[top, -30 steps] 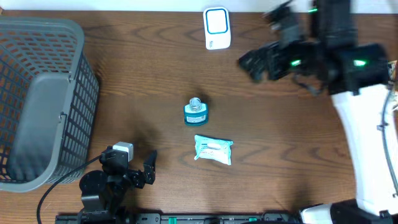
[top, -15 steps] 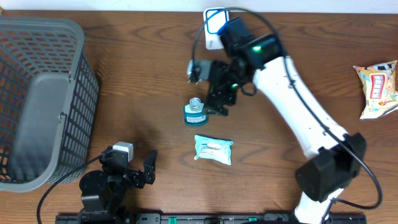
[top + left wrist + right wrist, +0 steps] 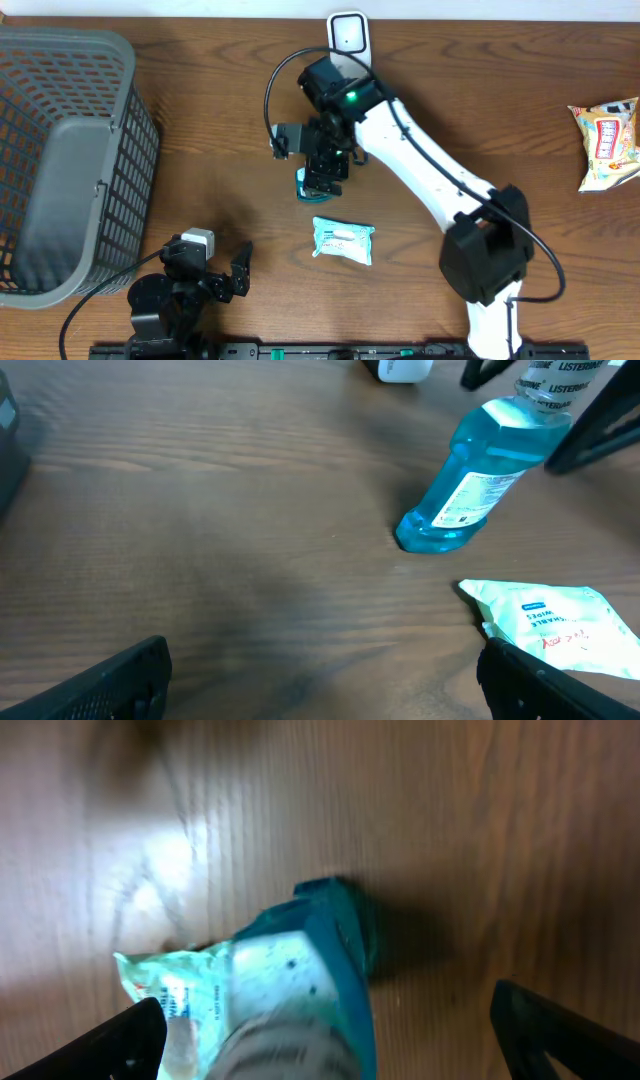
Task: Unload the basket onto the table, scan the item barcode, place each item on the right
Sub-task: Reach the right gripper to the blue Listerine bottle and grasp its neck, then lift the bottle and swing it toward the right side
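The right arm is swinging across the overhead view: a second ago it was bunched in the upper right of the frame, and now the right gripper (image 3: 322,172) is hanging over the blue mouthwash bottle (image 3: 313,186) at the centre, its jaws spread wide and straddling the bottle's neck without closing on it. The bottle is standing in the same spot as before, so I judge that the pick-up is only just starting and that no barcode is being shown yet. The white scanner (image 3: 348,33) is waiting at the top centre, near the bottle. The arm's sweep is also uncovering a snack bag (image 3: 608,131) at the right edge. The wipes packet (image 3: 343,240) is lying just below the bottle, unmoved, and the left gripper (image 3: 240,272) is idling at the lower left, jaws fully apart. In the left wrist view the bottle's neck band is reading "LISTERINE", and the packet is showing what looks like "WIPES"; other print is too small.
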You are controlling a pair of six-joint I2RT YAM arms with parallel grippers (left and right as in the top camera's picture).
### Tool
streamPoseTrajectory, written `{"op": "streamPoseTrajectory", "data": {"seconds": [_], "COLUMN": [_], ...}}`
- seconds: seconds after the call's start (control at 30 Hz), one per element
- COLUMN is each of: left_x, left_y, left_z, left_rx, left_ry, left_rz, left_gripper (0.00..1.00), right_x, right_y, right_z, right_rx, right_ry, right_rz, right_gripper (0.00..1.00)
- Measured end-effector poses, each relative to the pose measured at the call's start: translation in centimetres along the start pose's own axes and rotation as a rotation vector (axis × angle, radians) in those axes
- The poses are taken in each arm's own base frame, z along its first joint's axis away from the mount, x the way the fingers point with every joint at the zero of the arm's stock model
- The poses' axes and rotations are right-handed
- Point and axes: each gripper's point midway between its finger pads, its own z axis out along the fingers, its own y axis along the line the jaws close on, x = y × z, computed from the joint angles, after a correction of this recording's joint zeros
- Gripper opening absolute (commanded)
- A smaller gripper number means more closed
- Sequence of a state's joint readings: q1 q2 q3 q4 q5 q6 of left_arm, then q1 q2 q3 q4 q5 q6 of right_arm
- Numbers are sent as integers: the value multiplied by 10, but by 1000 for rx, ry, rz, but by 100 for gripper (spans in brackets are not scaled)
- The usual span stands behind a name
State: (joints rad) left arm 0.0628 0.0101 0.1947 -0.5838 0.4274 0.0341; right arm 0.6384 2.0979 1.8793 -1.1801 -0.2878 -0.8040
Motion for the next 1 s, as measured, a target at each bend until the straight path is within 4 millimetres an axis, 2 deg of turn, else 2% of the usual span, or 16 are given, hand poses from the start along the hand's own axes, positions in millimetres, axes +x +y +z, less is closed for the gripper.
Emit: {"op": "streamPoseTrajectory", "data": {"seconds": [0.13, 0.27, 0.4, 0.5, 0.57, 0.67, 0.83, 0.93, 1.0], "left_x": [0, 0, 0, 0, 0, 0, 0, 0, 0], "left_y": [0, 0, 0, 0, 0, 0, 0, 0, 0], "left_z": [0, 0, 0, 0, 0, 0, 0, 0, 0], "left_rx": [0, 0, 0, 0, 0, 0, 0, 0, 0], "left_ry": [0, 0, 0, 0, 0, 0, 0, 0, 0], "left_rz": [0, 0, 0, 0, 0, 0, 0, 0, 0], "left_gripper": [98, 98, 98, 98, 98, 98, 98, 98, 98], "right_x": [4, 5, 5, 3, 2, 0, 4, -1, -11], "right_y": [-5, -8, -7, -7, -5, -1, 16, 26, 31], "right_z": [5, 9, 13, 13, 13, 13, 6, -12, -36], "right_rx": [20, 29, 17, 16, 7, -16, -108, -160, -188], "right_ry": [28, 37, 34, 29, 22, 8, 44, 36, -2], "right_rz": [17, 28, 35, 36, 34, 50, 119, 146, 162], "right_gripper": [97, 69, 32, 22, 19, 4, 1, 1, 1]}}
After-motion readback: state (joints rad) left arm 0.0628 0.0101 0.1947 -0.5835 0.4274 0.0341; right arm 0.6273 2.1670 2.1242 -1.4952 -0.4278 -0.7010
